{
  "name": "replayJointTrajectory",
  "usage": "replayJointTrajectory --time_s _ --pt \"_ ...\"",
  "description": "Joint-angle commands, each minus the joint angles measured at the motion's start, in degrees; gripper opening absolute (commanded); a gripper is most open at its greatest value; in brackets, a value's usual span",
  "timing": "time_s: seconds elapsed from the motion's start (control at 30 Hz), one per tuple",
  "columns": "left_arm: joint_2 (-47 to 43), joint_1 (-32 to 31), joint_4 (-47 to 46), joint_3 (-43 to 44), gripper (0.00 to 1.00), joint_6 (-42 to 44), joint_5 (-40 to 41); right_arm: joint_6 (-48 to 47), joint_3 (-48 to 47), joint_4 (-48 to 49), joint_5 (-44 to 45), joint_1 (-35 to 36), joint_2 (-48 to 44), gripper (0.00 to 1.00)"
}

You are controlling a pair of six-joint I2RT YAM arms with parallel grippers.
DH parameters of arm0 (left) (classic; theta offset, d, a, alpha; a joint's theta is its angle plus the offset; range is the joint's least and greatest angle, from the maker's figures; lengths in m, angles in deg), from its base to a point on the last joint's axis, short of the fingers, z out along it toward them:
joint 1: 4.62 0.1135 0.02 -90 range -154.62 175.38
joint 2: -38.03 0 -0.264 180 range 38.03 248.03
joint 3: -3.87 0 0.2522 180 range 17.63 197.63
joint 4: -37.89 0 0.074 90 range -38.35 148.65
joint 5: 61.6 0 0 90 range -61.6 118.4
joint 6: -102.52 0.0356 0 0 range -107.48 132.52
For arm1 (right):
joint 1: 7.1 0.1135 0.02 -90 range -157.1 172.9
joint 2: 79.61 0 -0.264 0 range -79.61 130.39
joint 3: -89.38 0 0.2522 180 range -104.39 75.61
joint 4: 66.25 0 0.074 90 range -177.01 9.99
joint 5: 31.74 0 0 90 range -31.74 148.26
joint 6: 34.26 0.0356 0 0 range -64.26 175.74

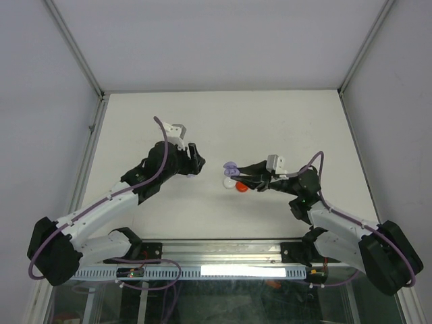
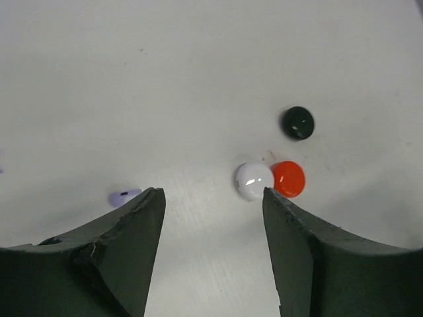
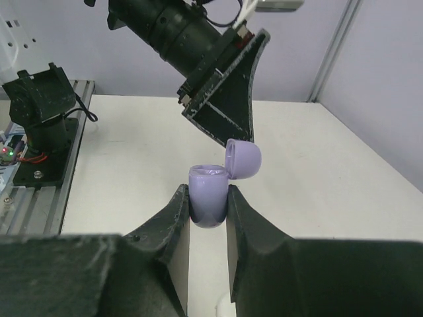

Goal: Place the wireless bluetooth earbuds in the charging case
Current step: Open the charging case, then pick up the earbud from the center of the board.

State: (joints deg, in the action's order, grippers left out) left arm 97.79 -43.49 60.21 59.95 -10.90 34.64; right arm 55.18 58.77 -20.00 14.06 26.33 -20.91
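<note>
Firmly, the right hand (image 3: 208,198) clamps the purple charging case (image 3: 209,183), lid open; the left hand (image 2: 211,198) hangs over the desk (image 2: 198,66), fingers apart, 1 purple earbud (image 2: 124,197) lying just beside it.

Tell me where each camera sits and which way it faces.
Top: above and behind, looking down at the table; left arm and right arm show.
Left wrist: on the left arm, looking down past its open fingers at the white case and red case.
Right wrist: looking level across the table at the left arm; its fingers clamp the open purple case.
Shared: top and right wrist show the purple case.
</note>
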Motion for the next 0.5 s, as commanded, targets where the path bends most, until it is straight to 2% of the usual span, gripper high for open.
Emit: replayJointTrajectory --time_s 0.0,0.3,0.47 --pt "6.51 0.74 5.54 3.38 0.62 -5.12 8.35 -3.63 1.51 -0.77 3.10 0.28 -2.18 0.00" --pt "25.20 2.44 7.70 10.56 0.67 -4.69 18.14 -5.24 3.42 -2.77 2.44 0.26 -4.70 0.00" --pt "32.62 2.73 8.95 13.80 0.68 -3.15 19.69 -5.99 3.62 -3.85 2.74 0.30 -5.40 0.00"
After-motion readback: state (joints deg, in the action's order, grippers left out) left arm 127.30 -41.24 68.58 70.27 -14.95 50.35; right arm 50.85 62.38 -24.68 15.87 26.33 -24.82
